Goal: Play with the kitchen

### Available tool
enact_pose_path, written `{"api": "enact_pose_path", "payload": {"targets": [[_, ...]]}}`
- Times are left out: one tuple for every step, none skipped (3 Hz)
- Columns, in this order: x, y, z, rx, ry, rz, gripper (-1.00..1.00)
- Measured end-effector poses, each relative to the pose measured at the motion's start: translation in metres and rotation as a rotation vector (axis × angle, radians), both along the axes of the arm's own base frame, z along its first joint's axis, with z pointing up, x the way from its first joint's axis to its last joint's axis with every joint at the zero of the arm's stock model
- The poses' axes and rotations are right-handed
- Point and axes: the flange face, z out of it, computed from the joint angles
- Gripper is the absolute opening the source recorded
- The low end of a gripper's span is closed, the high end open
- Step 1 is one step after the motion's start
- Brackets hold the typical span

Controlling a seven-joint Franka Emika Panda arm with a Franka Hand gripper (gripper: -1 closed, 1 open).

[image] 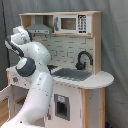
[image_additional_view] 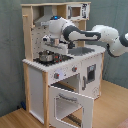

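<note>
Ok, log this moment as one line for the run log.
white-and-wood toy kitchen | oven door open | end effector at metal pot on stovetop

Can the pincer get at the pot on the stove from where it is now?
Probably yes. In the second exterior view the pincer is down at the pot on the stove, with nothing between them.

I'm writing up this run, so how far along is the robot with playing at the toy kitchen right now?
Done: the oven door hangs open at the front of the kitchen. In hand: the gripper is down at the silver pot on the stovetop; whether it grips anything cannot be told. Left: the sink and black faucet look untouched, with the arm away from them.
</note>
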Motion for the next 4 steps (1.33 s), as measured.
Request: {"api": "enact_pose_path", "payload": {"targets": [[0.008, -0.014, -0.002, -0.025, 0.025, -0.029, -1.00], [-0.009, -0.020, 0.023, -0.038, 0.050, -0.051, -1.00], [-0.012, -0.042, 0.040, -0.085, 0.069, -0.108, -1.00], [-0.004, -0.075, 0.047, -0.134, 0.103, -0.184, -1.00]]}}
